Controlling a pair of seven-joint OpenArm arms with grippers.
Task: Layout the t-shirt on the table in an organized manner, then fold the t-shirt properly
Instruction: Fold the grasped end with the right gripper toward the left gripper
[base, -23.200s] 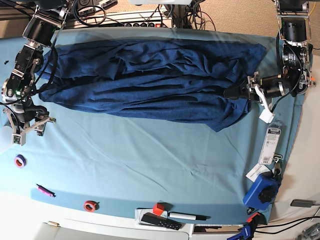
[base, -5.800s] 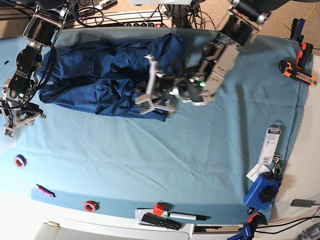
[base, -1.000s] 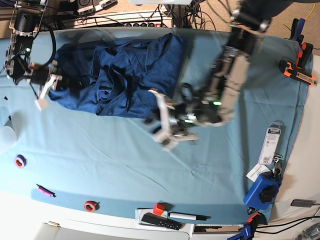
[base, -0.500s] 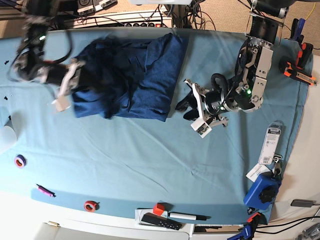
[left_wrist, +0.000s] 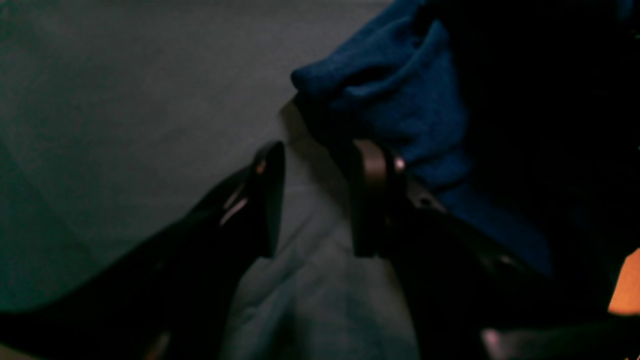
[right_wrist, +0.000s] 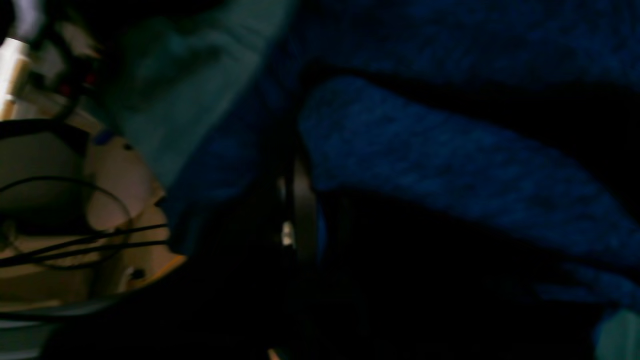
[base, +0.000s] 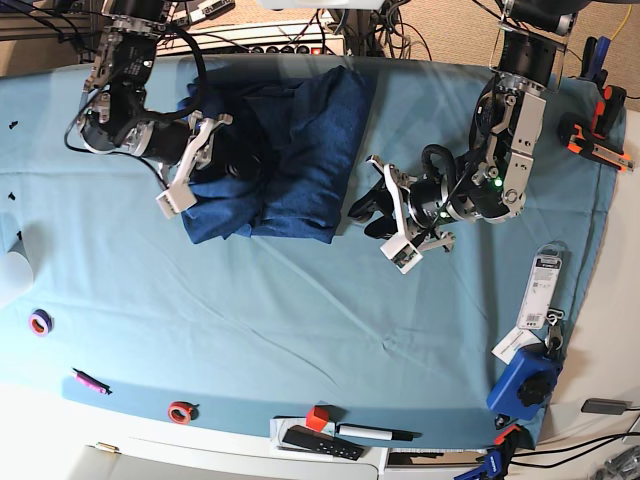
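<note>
Base view bright; wrist views dim, blurred.

The base view looks straight down from high above on the whole table. Each wrist view peers along its own dark fingers, very close and dim; all three share the t-shirt near the far edge.

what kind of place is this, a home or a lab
Most likely a robotics lab bench: two robot arms work a t-shirt on a cloth-covered table, with a power strip and cables behind it and clamps at the rim.
</note>
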